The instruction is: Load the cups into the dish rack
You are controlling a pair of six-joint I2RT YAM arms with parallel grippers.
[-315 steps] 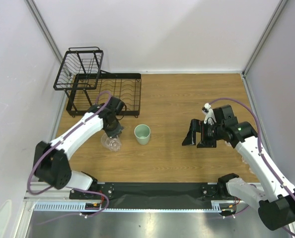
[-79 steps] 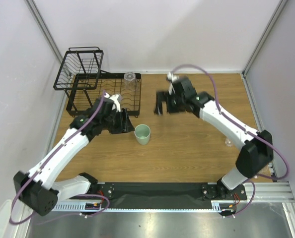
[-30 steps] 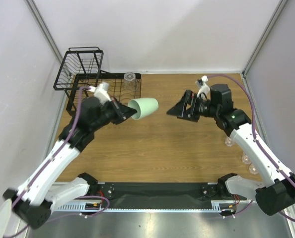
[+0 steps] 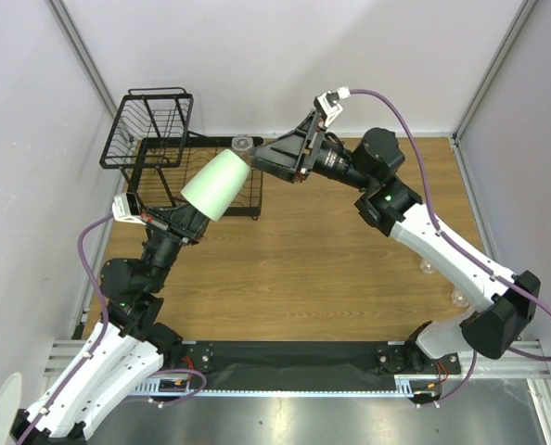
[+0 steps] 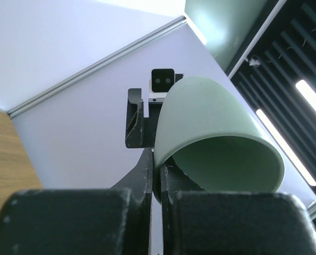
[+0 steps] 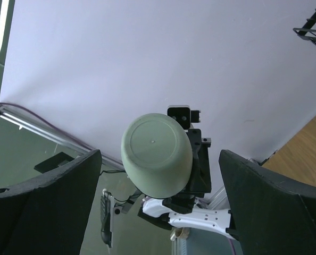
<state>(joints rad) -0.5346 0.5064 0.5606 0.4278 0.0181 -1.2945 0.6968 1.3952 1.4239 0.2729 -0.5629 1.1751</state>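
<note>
A wooden table sits between plain pale walls, with one black wire dish rack in its far left corner. I have two arms, and both are raised near the rack's right end. My left gripper is clamped on the rim of the one mint-green tumbler, with one finger inside the mouth and one outside. From above, the tumbler appears lifted over the near right part of the rack, tilted, with its flat base pointing up and away from the rack's raised basket. My right gripper is just beyond that base, above the rack's right edge, with its jaws spread wide and holding nothing. In the right wrist view, the round base faces the camera squarely and a dark finger stands well off to each side, neither touching it. I count three clear glass cups. One stands at the rack's far right corner, in the low plate tray. The other two stand on the table well to the right of the rack, near the table's right edge and close to each other.
</note>
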